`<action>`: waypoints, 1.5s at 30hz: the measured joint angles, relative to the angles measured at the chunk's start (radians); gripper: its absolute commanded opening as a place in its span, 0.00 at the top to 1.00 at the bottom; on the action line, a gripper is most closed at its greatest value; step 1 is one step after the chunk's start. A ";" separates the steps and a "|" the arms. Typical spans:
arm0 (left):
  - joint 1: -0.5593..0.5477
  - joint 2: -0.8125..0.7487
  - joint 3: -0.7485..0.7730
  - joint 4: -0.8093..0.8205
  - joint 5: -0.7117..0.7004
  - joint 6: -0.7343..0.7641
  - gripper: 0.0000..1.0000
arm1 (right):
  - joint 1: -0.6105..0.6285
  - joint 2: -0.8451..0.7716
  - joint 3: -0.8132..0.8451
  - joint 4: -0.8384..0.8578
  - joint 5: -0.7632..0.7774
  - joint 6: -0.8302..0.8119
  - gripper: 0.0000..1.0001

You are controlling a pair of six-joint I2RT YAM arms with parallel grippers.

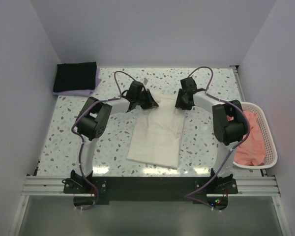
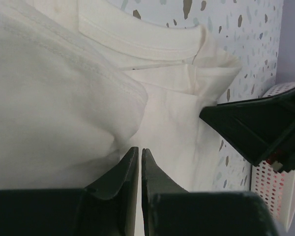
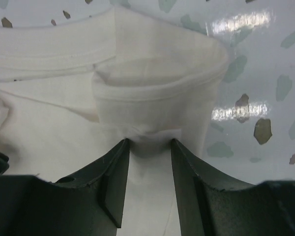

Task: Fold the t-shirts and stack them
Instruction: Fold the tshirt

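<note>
The cream-white t-shirt [image 1: 155,137] lies folded into a long strip in the middle of the table, collar [image 2: 137,39] at the far end. No red print shows. My left gripper [image 1: 152,102] is at the far left shoulder, its jaws [image 2: 139,150] pressed together on a thin layer of the shirt. My right gripper [image 1: 180,106] is at the far right shoulder, its jaws [image 3: 150,141] pinching a bunched fold of the shirt [image 3: 157,88]. The black t-shirt [image 1: 76,76] lies folded on the lavender one [image 1: 71,92] at the far left. The salmon-pink t-shirt [image 1: 250,137] is in the basket.
The white slatted basket [image 1: 271,142] stands at the table's right edge and also shows in the left wrist view [image 2: 275,182]. The speckled tabletop [image 1: 64,132] is bounded by walls on the left, far and right sides. A metal rail [image 1: 147,184] runs along the near edge.
</note>
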 measured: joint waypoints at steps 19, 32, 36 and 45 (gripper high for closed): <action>0.114 -0.212 -0.094 0.048 0.090 -0.019 0.81 | -0.010 0.202 0.332 -0.052 -0.084 -0.074 0.46; 0.121 -0.837 -0.676 -0.024 -0.026 -0.008 0.79 | -0.010 -0.532 -0.243 -0.034 -0.219 0.050 0.68; 0.084 -0.837 -0.749 -0.021 -0.022 -0.008 0.85 | -0.002 -0.587 -0.455 0.063 -0.327 0.117 0.71; -0.019 -0.627 -0.738 0.041 -0.048 -0.008 0.89 | 0.043 -0.475 -0.571 0.212 -0.404 0.185 0.75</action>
